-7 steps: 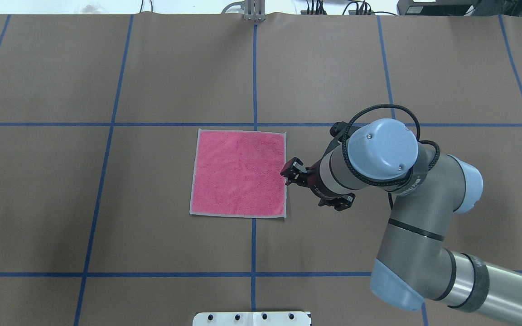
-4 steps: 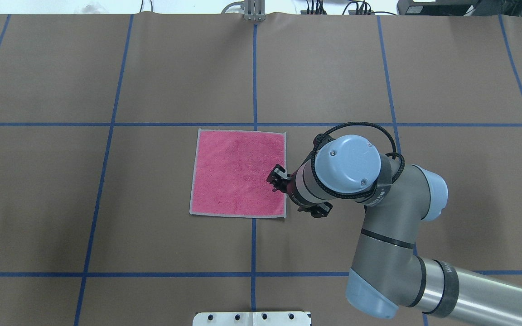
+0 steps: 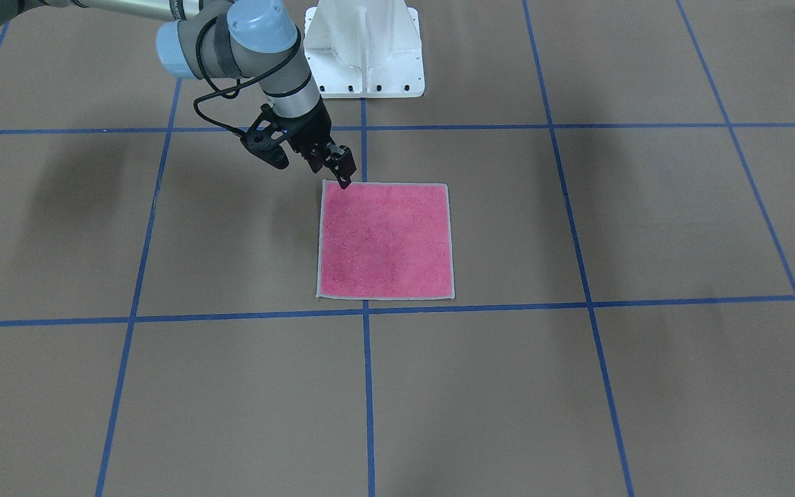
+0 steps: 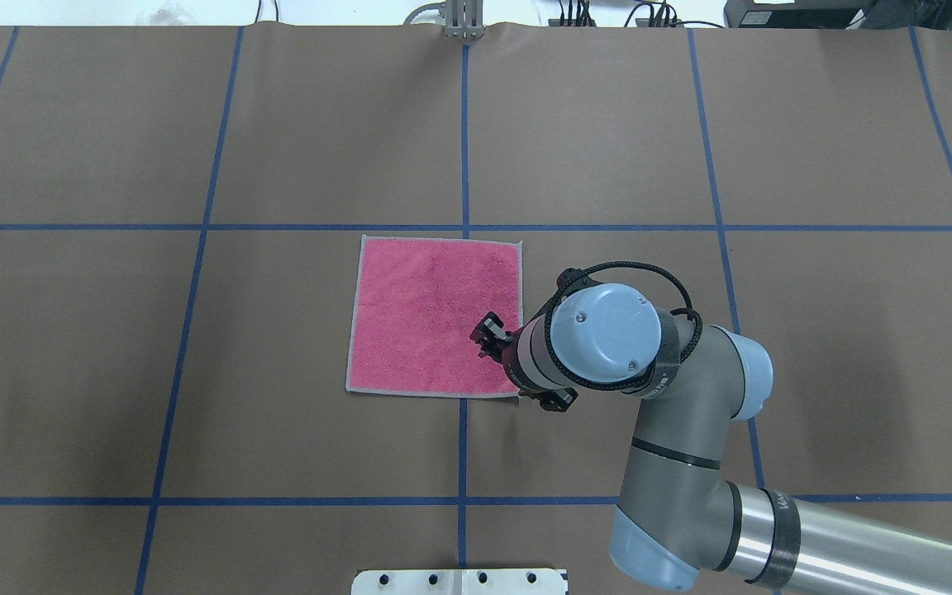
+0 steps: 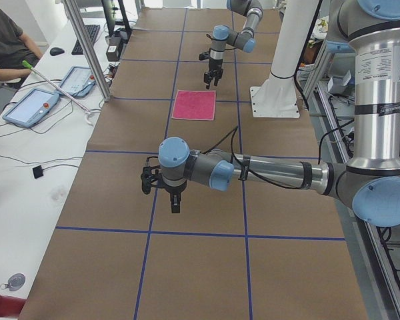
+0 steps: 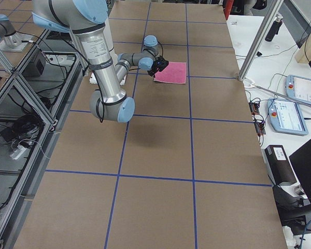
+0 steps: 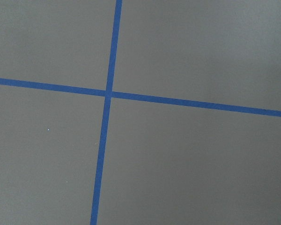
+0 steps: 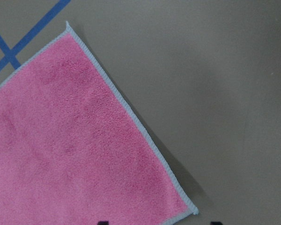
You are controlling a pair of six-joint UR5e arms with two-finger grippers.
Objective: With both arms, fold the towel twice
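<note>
Towel (image 4: 430, 318) lies flat, pink side up, mid table (image 4: 112, 372). Right gripper (image 4: 488, 336) hangs open over its near right corner; that flat thin edge is easy to miss. Left gripper (image 5: 175, 203) sits far left, cannot tell if open

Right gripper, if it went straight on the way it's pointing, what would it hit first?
Probably the towel, near its corner: the right gripper points down over it. Depth is unclear, so it might touch table beside the edge.
</note>
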